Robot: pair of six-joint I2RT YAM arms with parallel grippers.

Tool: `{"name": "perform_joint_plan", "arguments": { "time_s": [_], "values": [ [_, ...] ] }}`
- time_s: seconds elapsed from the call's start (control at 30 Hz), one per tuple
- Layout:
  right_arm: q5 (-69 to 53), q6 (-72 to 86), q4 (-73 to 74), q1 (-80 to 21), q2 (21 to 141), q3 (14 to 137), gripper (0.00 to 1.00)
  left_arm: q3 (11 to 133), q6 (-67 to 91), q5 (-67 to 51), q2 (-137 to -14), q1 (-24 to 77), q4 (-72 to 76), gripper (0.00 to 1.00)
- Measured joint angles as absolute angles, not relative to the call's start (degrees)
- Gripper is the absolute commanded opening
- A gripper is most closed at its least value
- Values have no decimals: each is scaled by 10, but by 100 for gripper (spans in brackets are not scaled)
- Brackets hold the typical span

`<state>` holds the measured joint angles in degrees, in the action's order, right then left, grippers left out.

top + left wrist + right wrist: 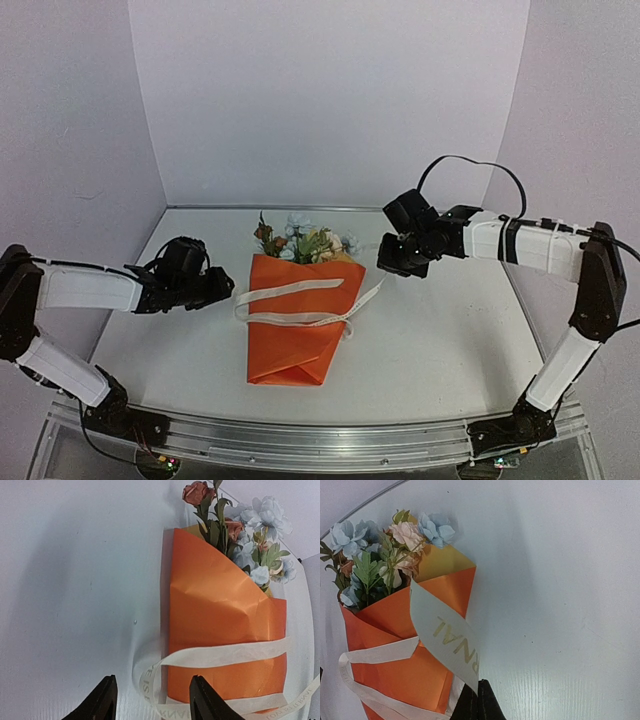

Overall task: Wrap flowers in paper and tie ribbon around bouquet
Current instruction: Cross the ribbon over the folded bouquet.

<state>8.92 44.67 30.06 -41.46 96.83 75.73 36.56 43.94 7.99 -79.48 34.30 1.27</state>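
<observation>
The bouquet (295, 320) lies in the middle of a white table (440, 350), with pale walls (330, 100) on three sides and a metal rail (320, 435) along the near edge. The flowers (305, 243) point at the far wall, poking out of the orange paper (290, 345), which shows yellow inside. The ribbon (295, 290) crosses the paper in two bands. Its loop juts past the paper's left edge onto the table and, in the left wrist view, sits between the tips of the left gripper (152, 690). Those fingers (102, 702) stand apart, wider than the ribbon, gripping nothing. The right gripper (395, 258) hangs just right of the bouquet's top, fingers pressed together on a ribbon end that runs back to the paper
</observation>
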Motion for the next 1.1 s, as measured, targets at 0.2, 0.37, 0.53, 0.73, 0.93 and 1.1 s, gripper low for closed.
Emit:
{"name": "perform_joint_plan", "arguments": {
  "time_s": [0.2, 0.37, 0.53, 0.73, 0.93, 1.1],
  "values": [
    [83, 440, 301, -414, 976, 765, 0, 495, 368, -41, -915, 297, -46, 48],
    [81, 434, 301, -414, 976, 766, 0, 526, 329, -97, -960, 297, -100, 49],
    [81, 430, 301, -414, 976, 767, 0, 540, 307, -124, -979, 297, -132, 47],
    [81, 428, 301, -414, 976, 767, 0, 551, 294, -133, -1007, 294, -147, 20],
    [81, 424, 301, -414, 976, 768, 0, 547, 308, -94, -997, 291, -154, 2],
    [81, 418, 301, -414, 976, 780, 0, 440, 409, 16, -821, 290, -121, 8]
  ]
}}
